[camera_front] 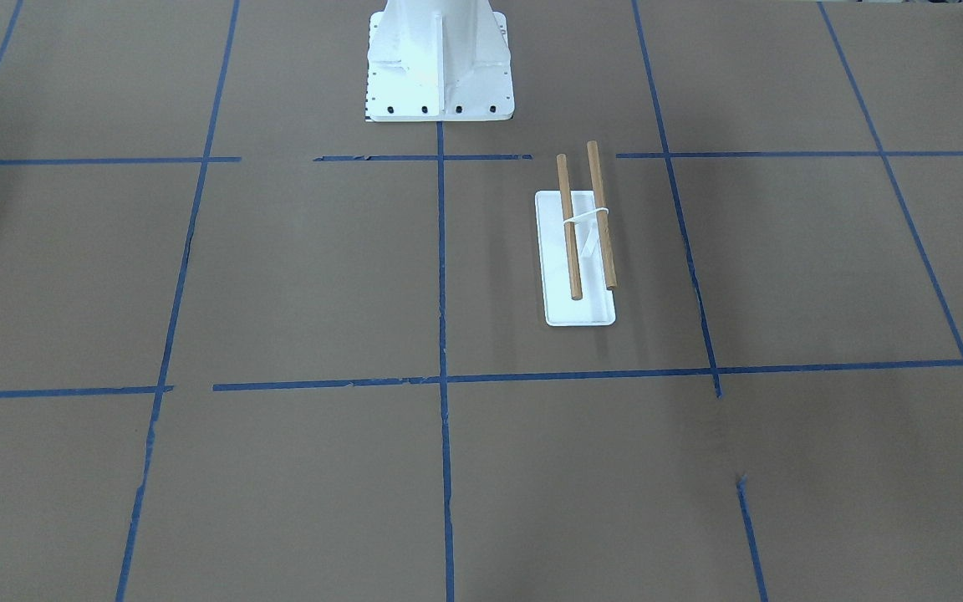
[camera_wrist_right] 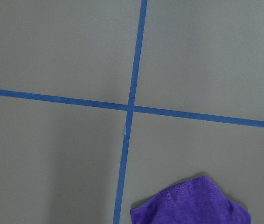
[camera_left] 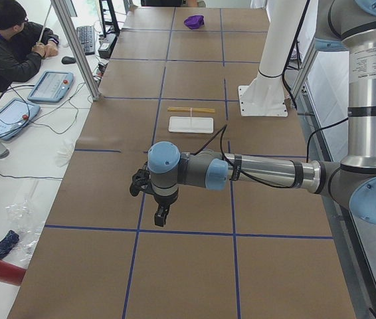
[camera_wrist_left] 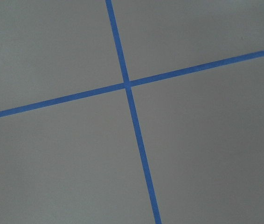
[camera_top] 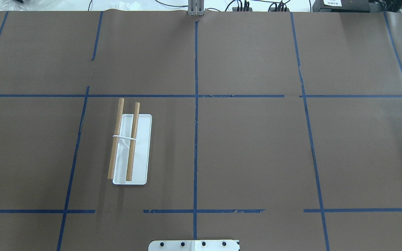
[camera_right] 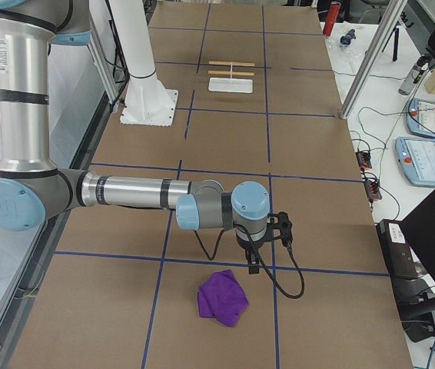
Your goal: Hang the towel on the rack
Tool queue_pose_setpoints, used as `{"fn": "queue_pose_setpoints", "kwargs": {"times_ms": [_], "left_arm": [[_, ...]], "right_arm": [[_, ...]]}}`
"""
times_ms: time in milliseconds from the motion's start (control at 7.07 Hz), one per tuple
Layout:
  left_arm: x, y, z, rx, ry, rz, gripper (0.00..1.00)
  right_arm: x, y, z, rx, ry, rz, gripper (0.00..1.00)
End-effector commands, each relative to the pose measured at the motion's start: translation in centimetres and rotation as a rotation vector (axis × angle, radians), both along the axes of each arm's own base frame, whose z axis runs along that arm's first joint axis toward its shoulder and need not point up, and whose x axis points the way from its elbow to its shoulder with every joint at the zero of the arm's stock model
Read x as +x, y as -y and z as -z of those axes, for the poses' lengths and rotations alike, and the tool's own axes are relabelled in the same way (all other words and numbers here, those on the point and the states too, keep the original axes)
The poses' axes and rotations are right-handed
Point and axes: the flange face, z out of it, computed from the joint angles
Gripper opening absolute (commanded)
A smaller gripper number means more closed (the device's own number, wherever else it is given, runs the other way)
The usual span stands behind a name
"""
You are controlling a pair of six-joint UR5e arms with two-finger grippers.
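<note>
Front-facing view first: the rack (camera_front: 579, 251) sits on the brown table (camera_front: 281, 293) just before the white pedestal (camera_front: 440, 75), both wooden bars bare, and no arm or cloth is in shot. Overhead, the rack (camera_top: 131, 146) lies in the robot's left half, its bars level and open from above, which should let a cloth be lowered across them; here too there is neither towel nor gripper. From the left end, the left gripper (camera_left: 161, 216) hangs pointing down over the table, well apart from the rack (camera_left: 191, 119), and the towel (camera_left: 194, 22) is only a purple speck at the far end. From the right end comes the real news: the towel (camera_right: 222, 298) is a crumpled heap flat on the table, in no claw's hold, with the right gripper (camera_right: 254, 265) aimed down just beside it, likely lining up a pick. The left wrist camera shows only a cross of blue tape (camera_wrist_left: 127, 84). The right wrist camera catches the towel's (camera_wrist_right: 190, 205) edge low in frame. No view shows the fingers clearly, so how far either claw is open cannot be told.
</note>
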Motion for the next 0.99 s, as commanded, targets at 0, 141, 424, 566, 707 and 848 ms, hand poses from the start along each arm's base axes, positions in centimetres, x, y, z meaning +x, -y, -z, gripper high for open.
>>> {"fn": "queue_pose_setpoints", "kwargs": {"times_ms": [0, 141, 424, 566, 707, 848], "left_arm": [[0.0, 0.0, 0.5, 0.012, 0.0, -0.002, 1.0], [0.0, -0.2, 1.1, 0.022, -0.001, -0.002, 1.0], [0.0, -0.3, 1.0, 0.019, -0.001, -0.002, 1.0], [0.1, -0.3, 1.1, 0.026, -0.001, -0.004, 1.0], [0.3, 0.3, 2.8, 0.06, -0.005, -0.005, 1.0], [0.4, 1.6, 5.4, 0.135, -0.012, -0.003, 1.0]], "right_arm": [[0.0, 0.0, 0.0, 0.004, 0.0, 0.003, 1.0], [-0.1, 0.2, 0.9, 0.034, -0.001, 0.012, 1.0], [-3.1, 0.6, 3.2, 0.098, -0.006, 0.067, 1.0], [-4.4, 0.4, 3.0, 0.098, -0.008, 0.097, 1.0], [-4.9, -0.7, 2.0, 0.086, -0.008, 0.119, 1.0], [-4.8, -2.5, 0.6, 0.108, -0.008, 0.113, 1.0]]}}
